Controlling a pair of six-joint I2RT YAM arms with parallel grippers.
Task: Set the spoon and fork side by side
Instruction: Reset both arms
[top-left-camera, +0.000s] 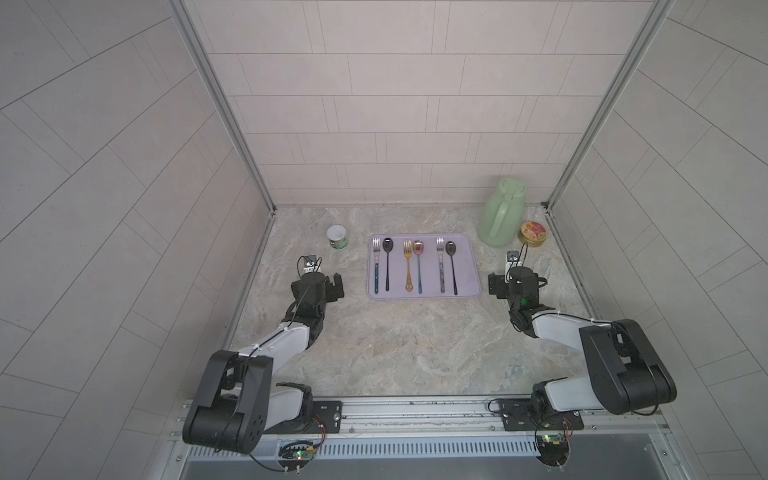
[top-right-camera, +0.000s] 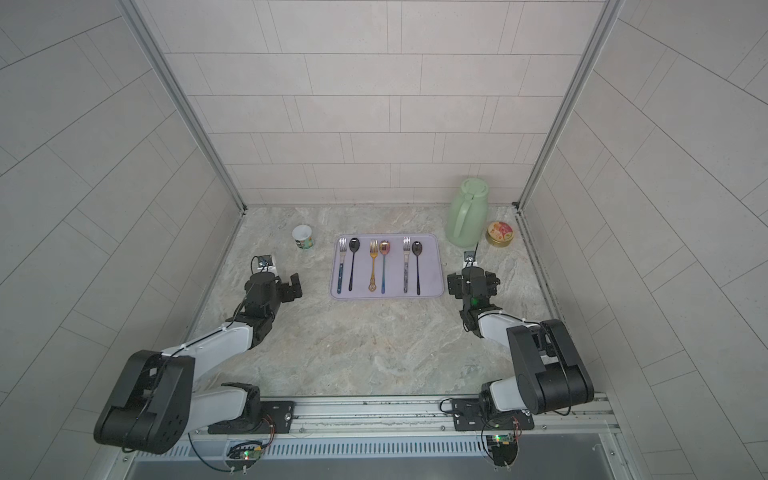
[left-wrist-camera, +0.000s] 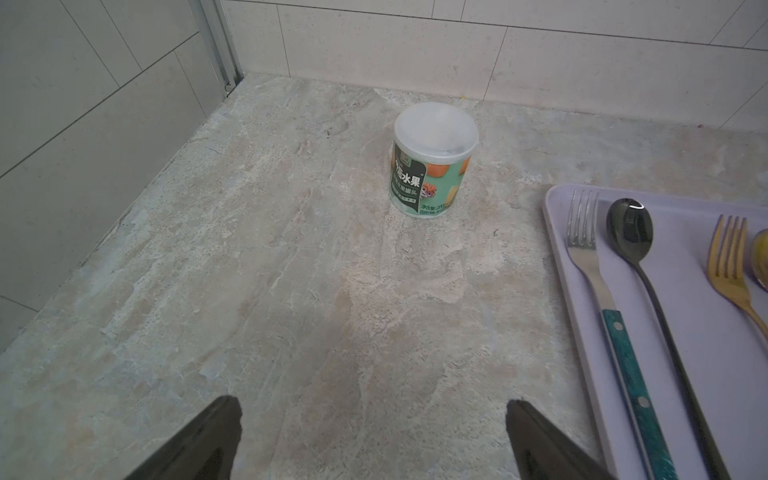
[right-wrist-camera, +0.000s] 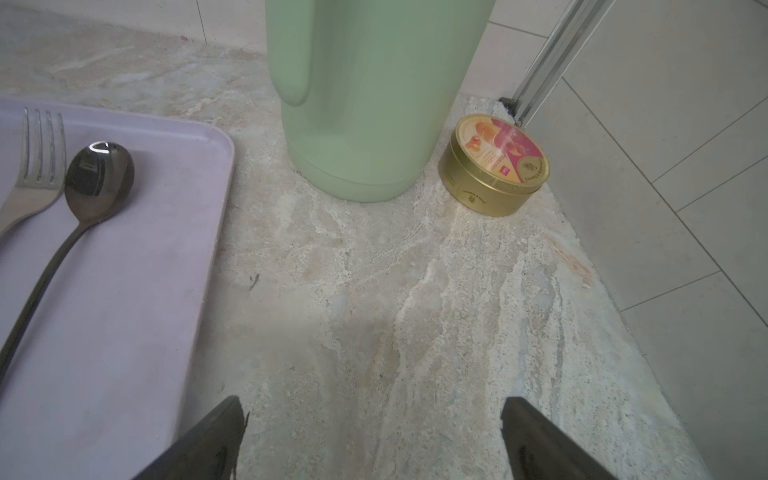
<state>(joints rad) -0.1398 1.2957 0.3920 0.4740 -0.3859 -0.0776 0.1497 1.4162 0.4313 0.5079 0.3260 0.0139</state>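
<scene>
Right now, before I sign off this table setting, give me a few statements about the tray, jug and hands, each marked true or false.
1. The tray lies between the left hand and the right hand: true.
2. The left hand holds a fork: false; it is open and empty, over the bare counter.
3. The green jug stands on the tray: false; it stands on the counter, beside the gold tin.
4. The gold fork lies beside a spoon: true.
5. The right hand is open: true.
</scene>
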